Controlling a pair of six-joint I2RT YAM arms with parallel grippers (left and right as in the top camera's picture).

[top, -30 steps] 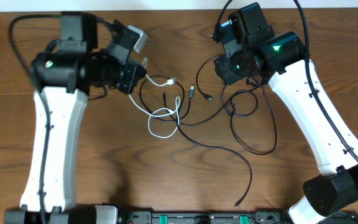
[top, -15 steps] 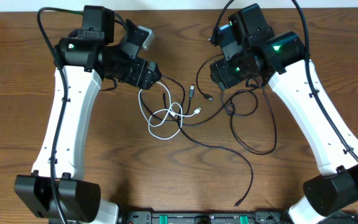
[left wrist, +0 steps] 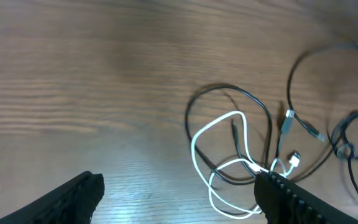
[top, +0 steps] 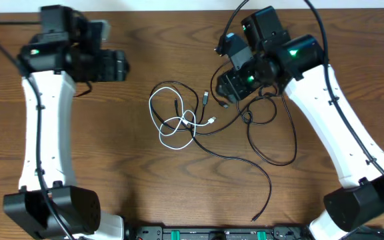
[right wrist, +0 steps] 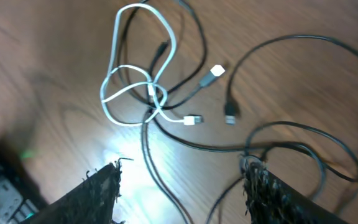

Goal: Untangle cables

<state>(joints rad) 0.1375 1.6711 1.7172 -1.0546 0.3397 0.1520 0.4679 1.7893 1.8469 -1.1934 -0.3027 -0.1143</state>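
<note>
- My left gripper (top: pixel 124 67) hangs over the table (top: pixel 112 167) at far left, pointing right, well apart from the cables.
- In the left wrist view its fingers (left wrist: pixel 79 193) sit at the two bottom corners, so the jaws are wide and grip nothing.
- My right gripper (top: pixel 222 92) hangs at far right of centre, over the right edge of the tangle.
- In the right wrist view its fingers (right wrist: pixel 98 193) are also spread to the bottom corners, wide, holding nothing. Black cord on the wood shows in the gap below them.
- The white cable (top: pixel 152 113) lies mid-table, folded into a few overlapping loops. Its plug (top: pixel 212 120) ends on the right side of the loops.
- A black loop (top: pixel 172 85) arcs round the far side of the white cable and crosses it several times. I cannot tell which strand is on top.
- Two loose plugs lie side by side between the white loops and my right gripper: silver plug (top: pixel 206 99) and black plug (top: pixel 224 105).
- The long black cable (top: pixel 232 159) runs from the tangle toward near right. Its end (top: pixel 253 218) lies close to the near edge.
- More black loops (top: pixel 269 160) lie to the right, partly under my right arm, with a small knot (top: pixel 248 117) where the strands bunch.
- All the cables lie flat on the wood, touched by neither gripper.
</note>
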